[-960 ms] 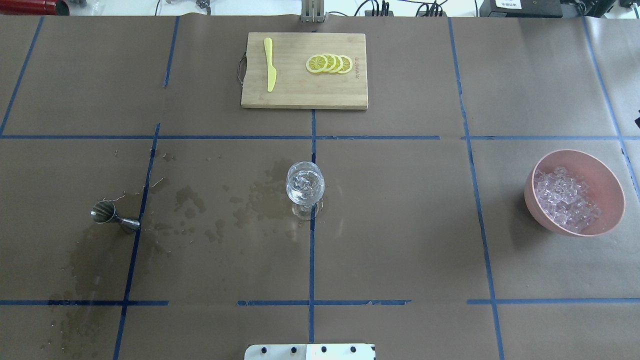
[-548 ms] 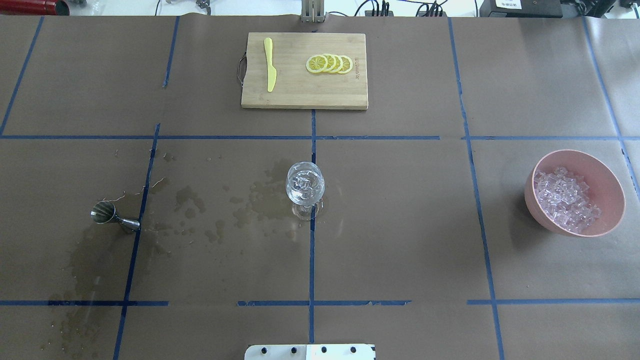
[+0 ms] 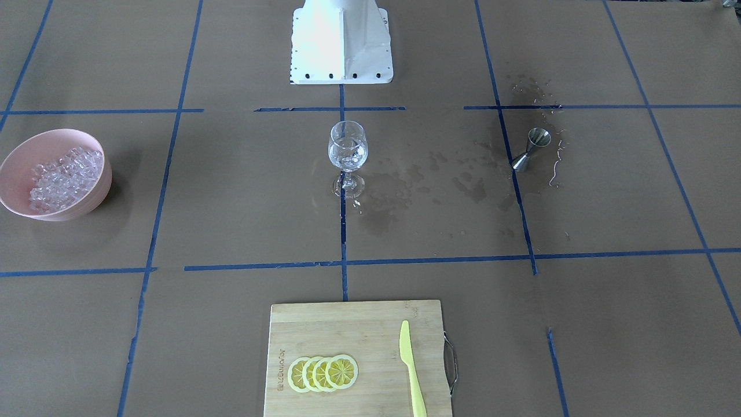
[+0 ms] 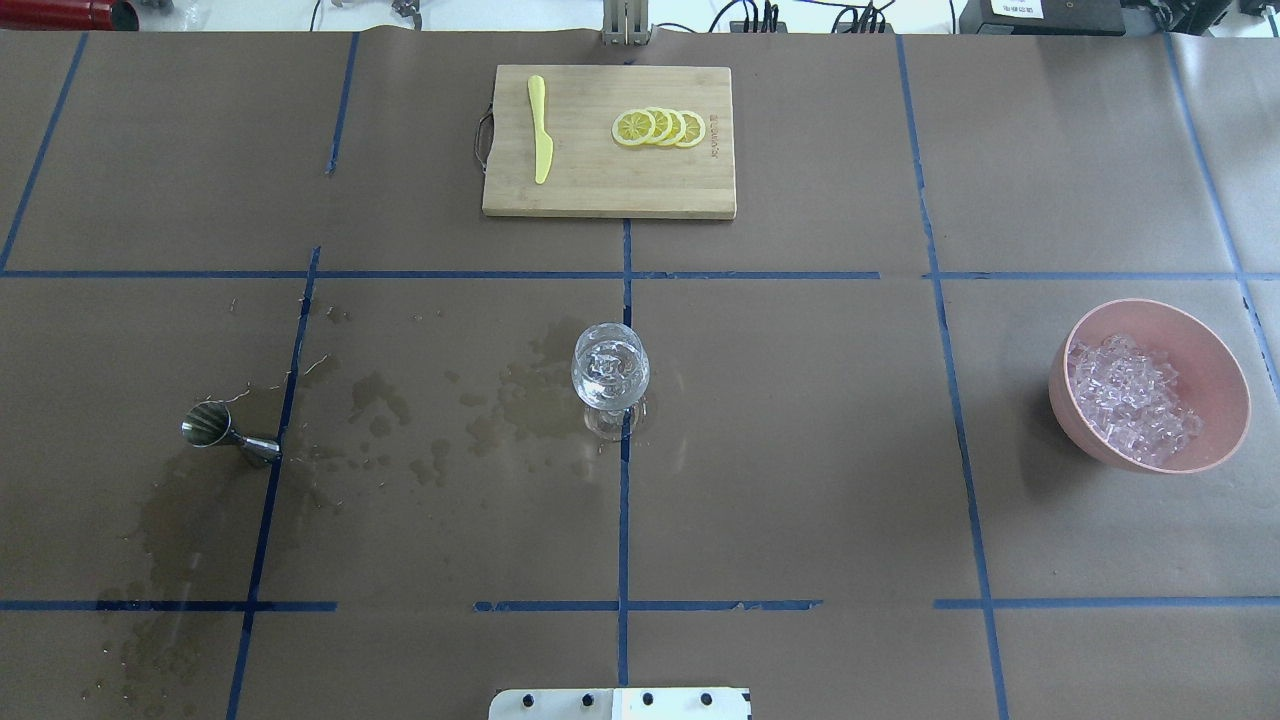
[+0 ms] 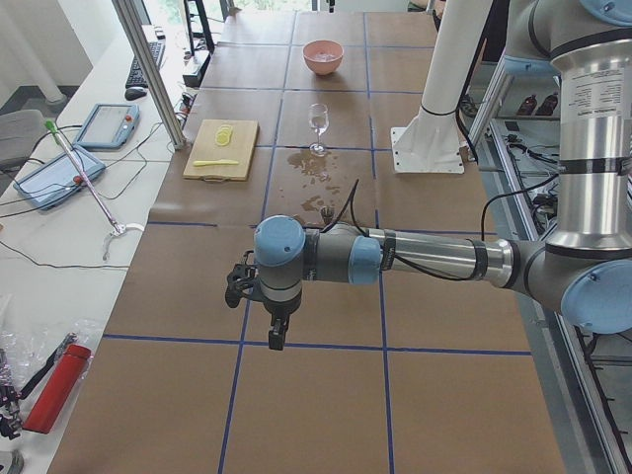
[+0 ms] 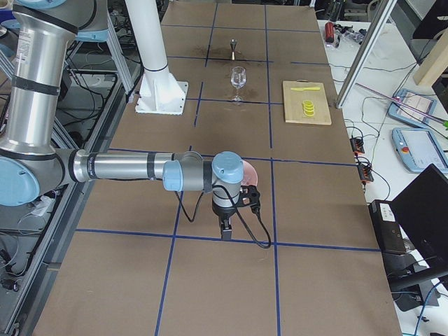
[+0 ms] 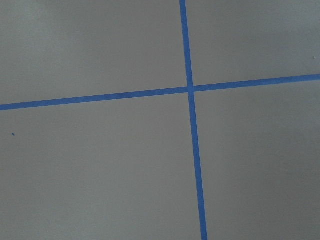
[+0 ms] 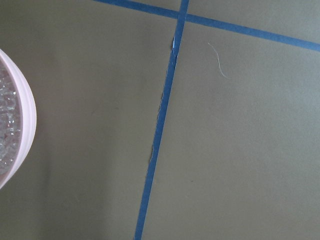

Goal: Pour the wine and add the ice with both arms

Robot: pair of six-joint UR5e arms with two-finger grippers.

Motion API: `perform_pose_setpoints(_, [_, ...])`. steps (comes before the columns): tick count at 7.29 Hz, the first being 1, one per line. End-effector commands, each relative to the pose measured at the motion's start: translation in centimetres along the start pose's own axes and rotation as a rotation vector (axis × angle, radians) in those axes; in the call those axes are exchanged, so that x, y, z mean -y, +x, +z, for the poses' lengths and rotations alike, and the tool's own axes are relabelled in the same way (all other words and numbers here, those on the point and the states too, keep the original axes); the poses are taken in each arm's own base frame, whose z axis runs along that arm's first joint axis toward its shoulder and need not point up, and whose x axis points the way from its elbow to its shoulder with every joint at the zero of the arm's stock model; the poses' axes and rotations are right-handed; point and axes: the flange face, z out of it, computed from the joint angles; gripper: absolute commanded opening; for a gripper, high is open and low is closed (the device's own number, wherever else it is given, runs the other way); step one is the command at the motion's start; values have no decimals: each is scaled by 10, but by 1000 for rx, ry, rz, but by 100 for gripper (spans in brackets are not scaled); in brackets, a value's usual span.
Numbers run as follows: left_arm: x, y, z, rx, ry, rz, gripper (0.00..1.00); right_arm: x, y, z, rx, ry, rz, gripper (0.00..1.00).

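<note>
A clear stemmed wine glass stands upright at the table's middle with clear contents that look like ice cubes; it also shows in the front view. The ice is heaped in a pink bowl at the right. The left arm's gripper shows only in the exterior left view, pointing down over bare table far from the glass; I cannot tell if it is open. The right arm's gripper shows only in the exterior right view, just beside the bowl; I cannot tell its state.
A steel jigger stands at the left among wet stains. A wooden cutting board at the far middle holds a yellow knife and lemon slices. The white pedestal base sits at the near edge.
</note>
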Motion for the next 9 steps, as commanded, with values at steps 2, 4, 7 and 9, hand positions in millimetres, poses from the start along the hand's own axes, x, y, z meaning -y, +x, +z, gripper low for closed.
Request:
perform_pose_setpoints(2, [2, 3, -3, -1, 6, 7, 100, -14, 12, 3, 20, 1, 17, 100])
perform_pose_setpoints(4, [2, 2, -2, -1, 4, 5, 100, -12, 10, -2, 18, 11, 18, 100])
perform_pose_setpoints(7, [2, 2, -2, -1, 5, 6, 100, -12, 10, 0, 42, 9, 23, 100])
perform_pose_setpoints(9, [2, 2, -2, -1, 5, 6, 100, -22, 19, 10, 24, -14, 29, 100])
